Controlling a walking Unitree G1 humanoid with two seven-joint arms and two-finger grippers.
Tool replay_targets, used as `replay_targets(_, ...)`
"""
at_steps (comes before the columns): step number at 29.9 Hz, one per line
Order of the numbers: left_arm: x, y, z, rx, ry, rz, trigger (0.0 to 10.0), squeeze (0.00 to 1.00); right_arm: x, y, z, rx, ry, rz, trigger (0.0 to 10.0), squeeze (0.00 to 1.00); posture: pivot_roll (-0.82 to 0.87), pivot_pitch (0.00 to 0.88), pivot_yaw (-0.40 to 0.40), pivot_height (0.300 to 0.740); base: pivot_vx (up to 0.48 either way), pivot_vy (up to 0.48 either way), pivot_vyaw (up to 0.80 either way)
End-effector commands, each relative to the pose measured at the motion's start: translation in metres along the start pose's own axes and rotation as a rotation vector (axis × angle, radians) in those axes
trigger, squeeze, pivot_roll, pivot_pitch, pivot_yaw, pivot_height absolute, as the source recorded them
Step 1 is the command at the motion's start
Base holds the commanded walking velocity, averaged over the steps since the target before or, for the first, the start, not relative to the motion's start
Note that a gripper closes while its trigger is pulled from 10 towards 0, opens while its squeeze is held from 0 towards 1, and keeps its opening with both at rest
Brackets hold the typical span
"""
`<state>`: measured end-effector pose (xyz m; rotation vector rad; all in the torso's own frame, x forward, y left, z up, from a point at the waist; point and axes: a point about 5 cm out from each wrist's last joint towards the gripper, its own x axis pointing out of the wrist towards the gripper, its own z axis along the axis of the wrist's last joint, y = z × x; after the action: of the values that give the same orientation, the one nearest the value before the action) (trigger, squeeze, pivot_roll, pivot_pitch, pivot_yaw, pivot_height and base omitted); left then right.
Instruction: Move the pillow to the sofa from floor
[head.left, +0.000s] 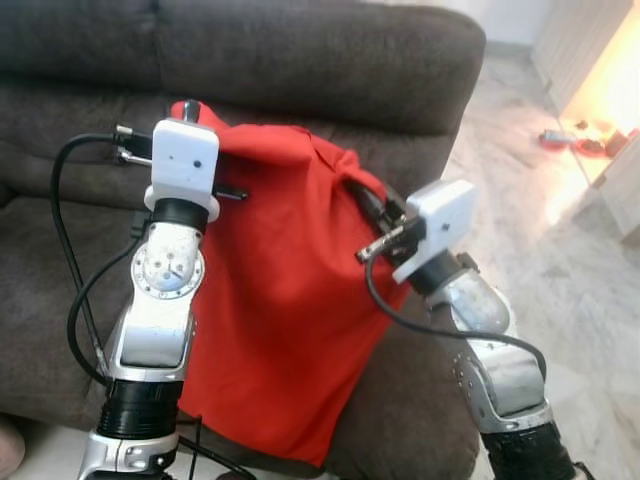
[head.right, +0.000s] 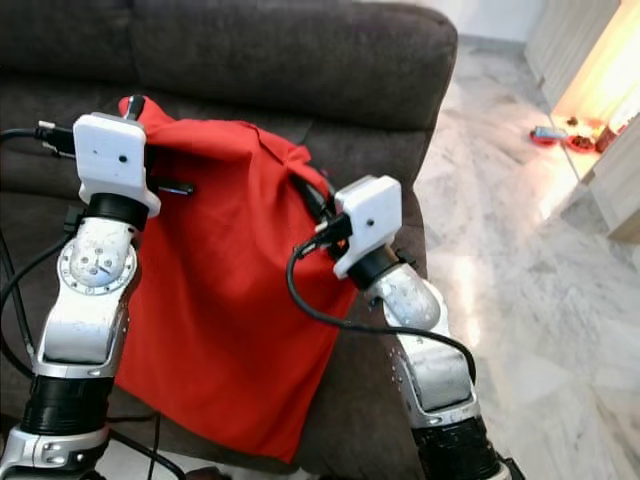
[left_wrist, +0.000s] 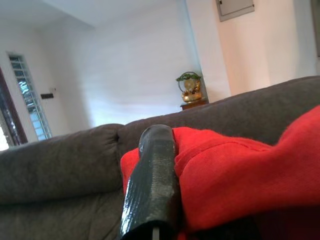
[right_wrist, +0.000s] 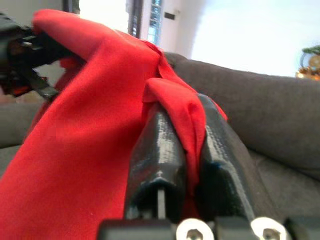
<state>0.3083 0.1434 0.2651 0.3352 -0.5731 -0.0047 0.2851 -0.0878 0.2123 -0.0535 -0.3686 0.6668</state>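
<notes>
Your left end effector (left_wrist: 165, 165) is clenched on the pillow's (head.left: 280, 320) upper left corner, level with the sofa's (head.left: 330, 60) backrest foot. The red pillow hangs between both arms in front of the sofa seat, its lower edge drooping past the seat front. It looks light, soft and limp, more cover than filling, so expect it to sag and swing; corners or bunched folds are the sound places to hold. Your right end effector (right_wrist: 192, 145) is grasping a gathered fold at the pillow's upper right corner, above the sofa seat.
</notes>
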Motion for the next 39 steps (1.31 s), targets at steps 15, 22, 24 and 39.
replay_targets(15,-0.023,-0.034,-0.011,0.056,0.056,-0.25,10.0,0.0,-0.001,0.011,-0.003,-0.024,0.045,0.07,10.0,0.0,0.12,0.084,-0.08,0.74,0.0,0.0,0.0)
replay_targets(22,-0.016,-0.029,0.004,0.051,-0.025,-0.215,10.0,0.0,0.0,0.021,0.001,-0.008,0.026,0.134,10.0,0.0,0.12,0.086,-0.084,0.74,0.0,0.0,0.0)
replay_targets(24,-0.014,-0.027,0.007,0.046,-0.039,-0.195,10.0,0.0,0.0,0.022,0.0,-0.009,0.031,0.137,10.0,0.0,0.12,0.086,-0.084,0.74,0.0,0.0,0.0)
replay_targets(39,-0.01,-0.021,0.03,-0.204,-0.116,-0.297,10.0,0.0,0.02,-0.012,0.015,-0.108,-0.026,-0.118,10.0,0.0,0.13,0.089,-0.083,0.74,0.0,0.0,0.0)
